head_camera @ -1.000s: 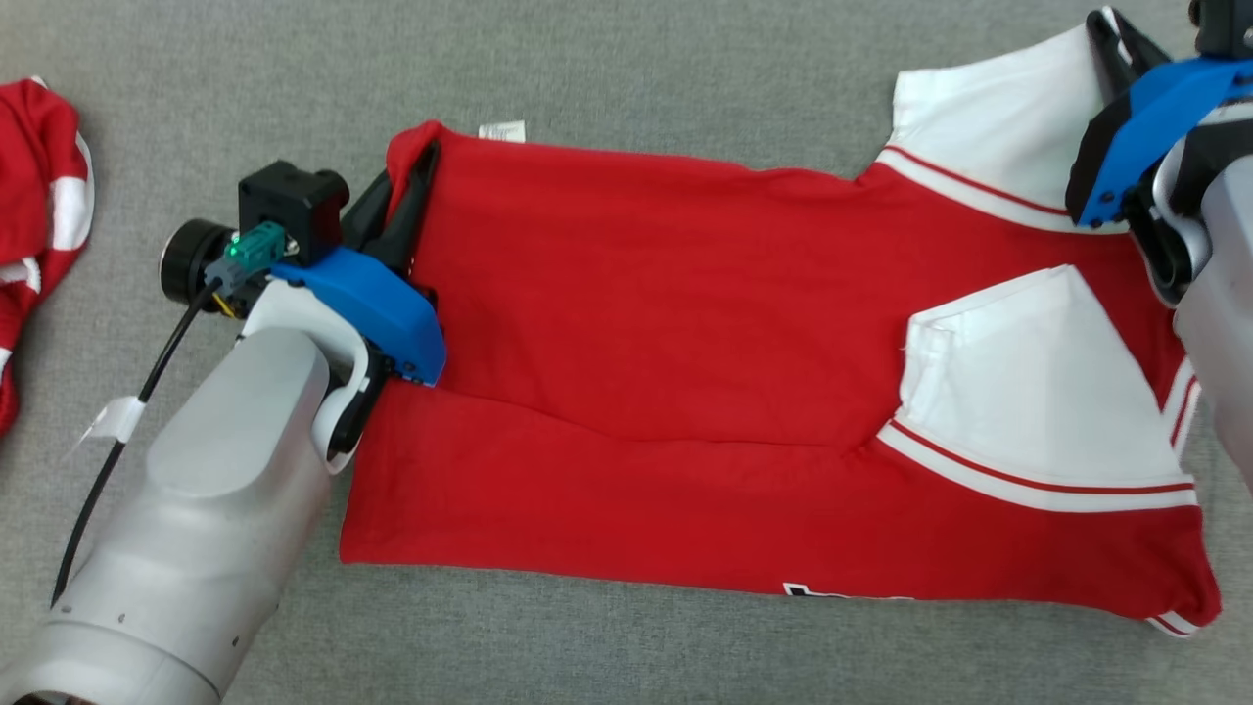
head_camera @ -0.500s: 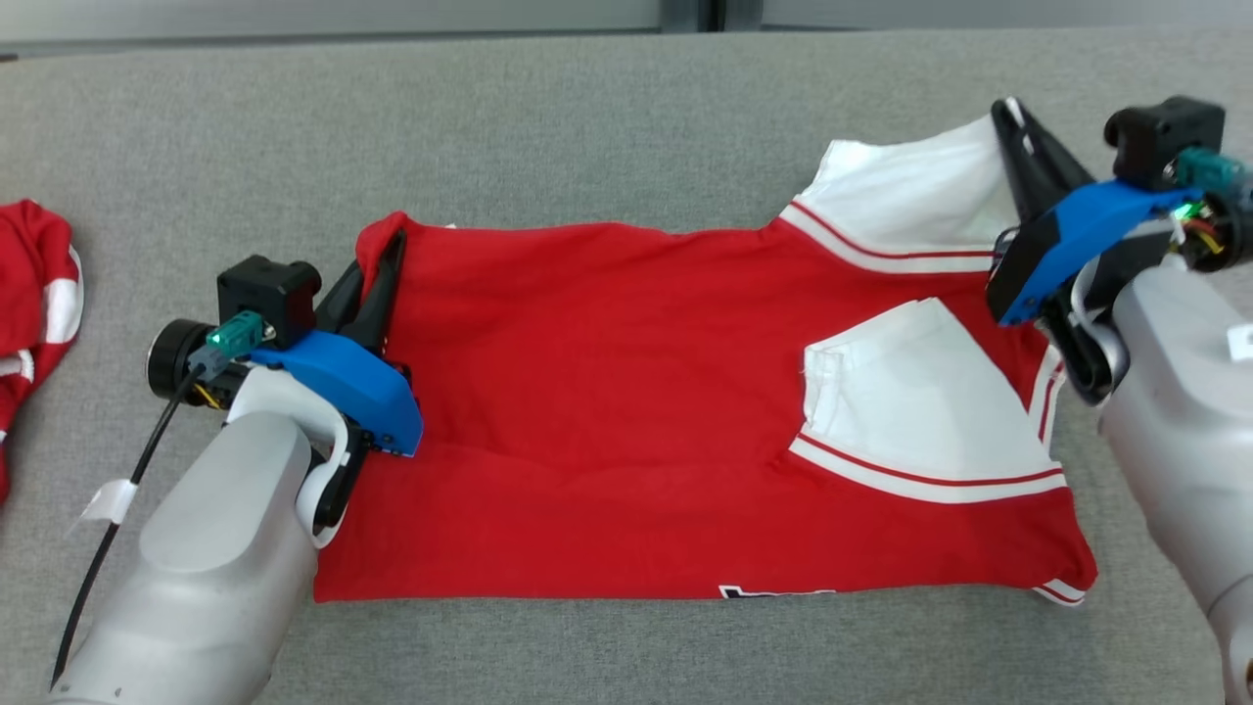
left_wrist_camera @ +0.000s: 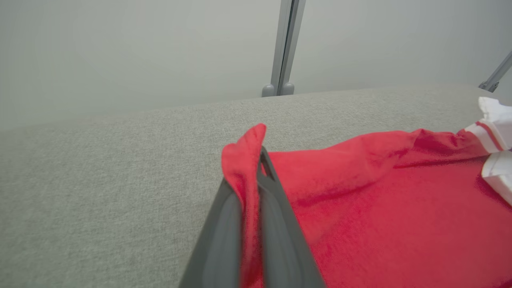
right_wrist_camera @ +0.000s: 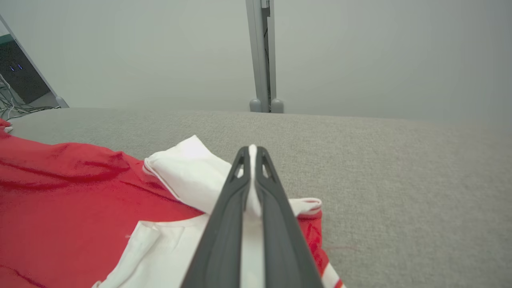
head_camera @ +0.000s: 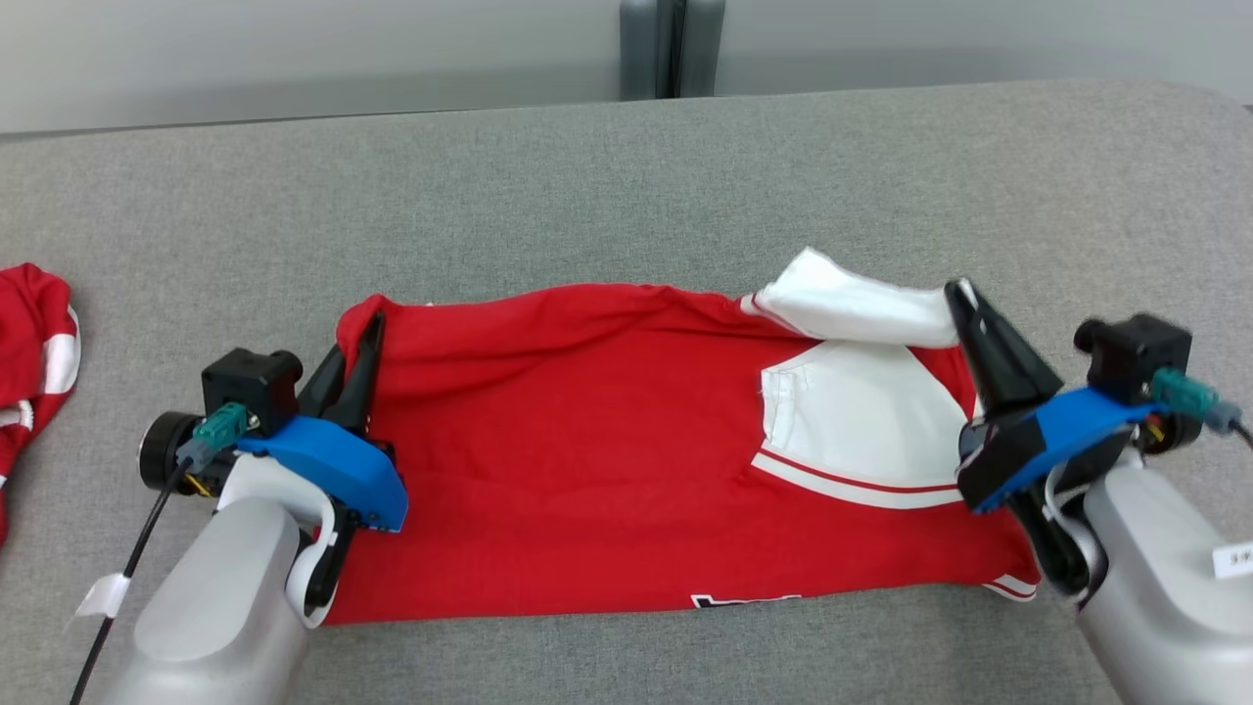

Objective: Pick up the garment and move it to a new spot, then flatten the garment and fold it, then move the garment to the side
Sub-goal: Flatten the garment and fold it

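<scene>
Both jaws pinch cloth: my left gripper (head_camera: 370, 328) clamps a far corner of the red shirt (head_camera: 587, 441), my right gripper (head_camera: 957, 294) its white sleeve (head_camera: 852, 304). It lies spread on the grey table (head_camera: 587, 176) (far edge lifted); fold well under way, I judge, side move undone.

A second red-and-white cloth (head_camera: 34, 343) is cut off by the edge at nine o'clock. The black-and-white print (head_camera: 739, 599) at the six o'clock hem of the garment (head_camera: 587, 470) is partly hidden and unreadable.
</scene>
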Motion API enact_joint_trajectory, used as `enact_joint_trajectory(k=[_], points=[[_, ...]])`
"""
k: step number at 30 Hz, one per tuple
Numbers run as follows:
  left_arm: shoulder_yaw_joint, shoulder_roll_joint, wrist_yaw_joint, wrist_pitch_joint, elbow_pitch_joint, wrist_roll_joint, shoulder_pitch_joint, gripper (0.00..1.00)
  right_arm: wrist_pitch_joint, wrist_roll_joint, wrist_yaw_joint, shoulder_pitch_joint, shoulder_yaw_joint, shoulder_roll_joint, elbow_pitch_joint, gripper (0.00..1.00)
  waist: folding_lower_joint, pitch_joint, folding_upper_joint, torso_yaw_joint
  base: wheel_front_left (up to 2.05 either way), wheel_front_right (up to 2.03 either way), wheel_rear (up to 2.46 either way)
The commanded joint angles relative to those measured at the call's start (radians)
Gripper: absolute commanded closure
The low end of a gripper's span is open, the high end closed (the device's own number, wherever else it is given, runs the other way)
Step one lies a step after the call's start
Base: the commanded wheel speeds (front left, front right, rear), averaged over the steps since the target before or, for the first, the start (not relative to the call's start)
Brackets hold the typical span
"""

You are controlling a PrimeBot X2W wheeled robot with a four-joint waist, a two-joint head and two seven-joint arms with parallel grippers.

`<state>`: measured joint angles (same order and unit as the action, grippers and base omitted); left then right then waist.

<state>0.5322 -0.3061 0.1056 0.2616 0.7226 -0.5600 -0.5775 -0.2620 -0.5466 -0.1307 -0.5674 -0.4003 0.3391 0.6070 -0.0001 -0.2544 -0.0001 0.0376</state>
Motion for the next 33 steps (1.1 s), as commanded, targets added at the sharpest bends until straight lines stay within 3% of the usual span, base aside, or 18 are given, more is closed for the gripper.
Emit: enact_joint_trajectory(k=[1,11,27,28,30,31,32,33], points=[[-0.013,0.002,-0.002,0.005,-0.01,0.01,0.023,1.0,-0.004,0.003,0.0,0.033,0.011,-0.007,-0.023,1.0,0.0001,0.006,0.0001,0.004,0.0,0.0,0.0],[-0.096,0.02,0.007,0.005,-0.058,0.083,0.106,1.0,-0.004,0.004,0.0,0.21,0.037,-0.034,-0.087,1.0,0.0001,0.033,0.0001,0.012,0.0,0.0,0.0],[-0.226,0.076,0.019,0.005,-0.158,0.21,0.243,1.0,-0.004,0.016,0.0,0.331,0.099,-0.071,-0.094,1.0,0.0001,0.048,0.0001,0.002,0.0,0.0,0.0],[-0.238,0.082,0.02,0.005,-0.166,0.219,0.254,0.79,-0.004,0.017,0.0,0.339,0.105,-0.074,-0.092,1.0,0.0001,0.05,0.0001,0.0,0.0,0.0,0.0],[-0.265,0.093,0.021,0.005,-0.189,0.242,0.276,0.0,-0.004,0.015,0.0,0.349,0.118,-0.078,-0.09,1.0,0.0001,0.054,0.0001,-0.005,0.0,0.0,0.0],[-0.278,0.101,0.021,0.005,-0.202,0.252,0.289,0.0,-0.004,0.015,0.0,0.353,0.125,-0.081,-0.093,0.87,0.0001,0.056,0.0001,-0.007,0.0,0.0,0.0],[-0.29,0.108,0.021,0.005,-0.216,0.262,0.301,0.0,-0.004,0.016,0.0,0.358,0.132,-0.084,-0.096,0.26,0.0001,0.059,0.0001,-0.01,0.0,0.0,0.0],[-0.308,0.115,0.021,0.005,-0.239,0.273,0.312,0.0,-0.004,0.018,0.0,0.364,0.142,-0.085,-0.1,0.0,0.0001,0.061,0.0001,-0.012,0.0,0.0,0.0]])
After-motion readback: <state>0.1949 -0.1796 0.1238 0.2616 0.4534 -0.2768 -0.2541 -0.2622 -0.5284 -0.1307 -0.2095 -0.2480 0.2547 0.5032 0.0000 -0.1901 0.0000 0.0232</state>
